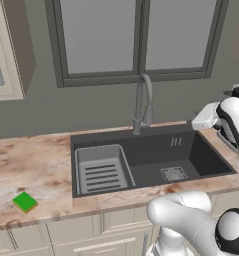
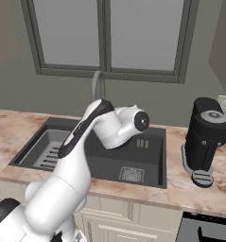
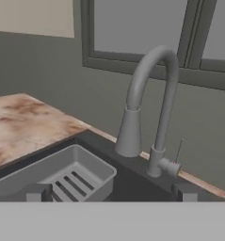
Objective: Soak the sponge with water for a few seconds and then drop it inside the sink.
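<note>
A grey kitchen wall with a window stood behind a marbled tabletop (image 1: 36, 165), and your arm was raised over the sink (image 1: 201, 160) with nothing taken up. The jaws (image 3: 111, 192) stood released and wide, pointing at the faucet (image 3: 151, 108) and carrying nothing. The sponge (image 1: 25, 202) lay flat on the tabletop well to the left of the sink, near the front edge, well apart from the jaws.

You faced a few risks from there. The sponge sat close to the tabletop's front edge, so a sideways nudge on approach could have pushed it off onto the floor. It was thin and flat, so jaws coming down too high would have closed on air, and too low would have struck the tabletop. No water was visibly running, so you would probably have had to work the small lever (image 3: 178, 153) at the faucet's base first, or the sponge would have stayed dry. A long swing left might have clipped the faucet. A release over the rack (image 1: 102, 170) would have left the sponge in the insert, not on the basin floor.

Your count: one sponge, one sink, one faucet, one rack, one drain grate (image 1: 174, 173), one dark appliance (image 2: 205, 137) right of the sink
</note>
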You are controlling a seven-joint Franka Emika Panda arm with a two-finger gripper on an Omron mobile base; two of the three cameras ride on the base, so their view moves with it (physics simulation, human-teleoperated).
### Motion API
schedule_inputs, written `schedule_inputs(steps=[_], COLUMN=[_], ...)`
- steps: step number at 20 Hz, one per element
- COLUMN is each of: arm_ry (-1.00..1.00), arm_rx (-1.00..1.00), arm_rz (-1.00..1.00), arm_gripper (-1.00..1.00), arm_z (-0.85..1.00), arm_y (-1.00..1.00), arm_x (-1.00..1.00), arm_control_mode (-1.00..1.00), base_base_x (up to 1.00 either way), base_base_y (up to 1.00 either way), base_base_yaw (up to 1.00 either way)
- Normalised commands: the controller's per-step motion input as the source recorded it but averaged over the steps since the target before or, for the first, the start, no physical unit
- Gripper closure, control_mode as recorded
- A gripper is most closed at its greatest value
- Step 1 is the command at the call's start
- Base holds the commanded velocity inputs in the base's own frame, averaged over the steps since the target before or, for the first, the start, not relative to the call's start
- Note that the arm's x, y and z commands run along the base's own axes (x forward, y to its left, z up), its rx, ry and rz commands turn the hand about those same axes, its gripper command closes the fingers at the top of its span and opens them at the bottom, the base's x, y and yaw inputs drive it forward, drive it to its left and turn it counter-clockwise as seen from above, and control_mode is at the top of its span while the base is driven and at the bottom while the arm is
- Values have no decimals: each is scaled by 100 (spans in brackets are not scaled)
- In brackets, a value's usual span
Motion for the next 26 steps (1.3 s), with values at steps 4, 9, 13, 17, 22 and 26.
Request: schedule_inputs(steps=[4,9,13,17,22,26], arm_ry=[0,-2,-1,0,-1,0], arm_rx=[5,4,3,3,4,3], arm_rz=[0,0,0,0,1,2], arm_gripper=[-100,-100,-100,-100,-100,-100], arm_z=[-36,-21,-6,-1,-1,-3], arm_y=[0,5,2,0,0,0], arm_x=[28,35,39,37,28,14], arm_control_mode=[-100,-100,-100,-100,-100,-100], base_base_x=[0,0,0,0,0,0], base_base_y=[0,0,0,0,0,0], base_base_yaw=[0,0,0,0,0,0])
